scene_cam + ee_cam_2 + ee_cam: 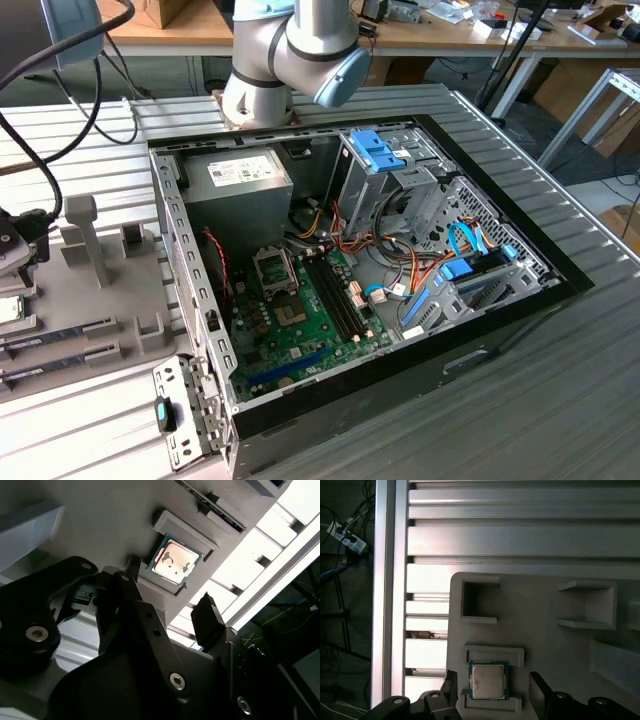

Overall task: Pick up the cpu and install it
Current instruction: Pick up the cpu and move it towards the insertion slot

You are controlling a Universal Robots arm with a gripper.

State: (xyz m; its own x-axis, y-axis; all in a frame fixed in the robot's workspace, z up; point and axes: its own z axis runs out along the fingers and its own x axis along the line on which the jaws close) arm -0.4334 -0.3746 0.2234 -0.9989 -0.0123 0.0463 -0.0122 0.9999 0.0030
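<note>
The cpu (488, 681) is a small square chip with a silvery top. It lies flat in a shallow nest of the grey holder plate (545, 645), also seen in the second wrist view as the cpu (175, 560). My gripper (494, 689) is open, one black finger (451, 686) on each side of the chip and gaps between them and it. The second wrist view shows the same gripper (170, 592) hovering short of the chip. In the exterior view the gripper (18, 265) is at the far left edge over the cpu (8, 308).
An open computer case (190, 300) fills the middle, with the green motherboard (300, 325), its silvery socket frame (275, 268) and a grey power-supply box (240, 185). Dark memory sticks (60, 335) lie on the holder plate. The ribbed aluminium table (520, 535) surrounds everything.
</note>
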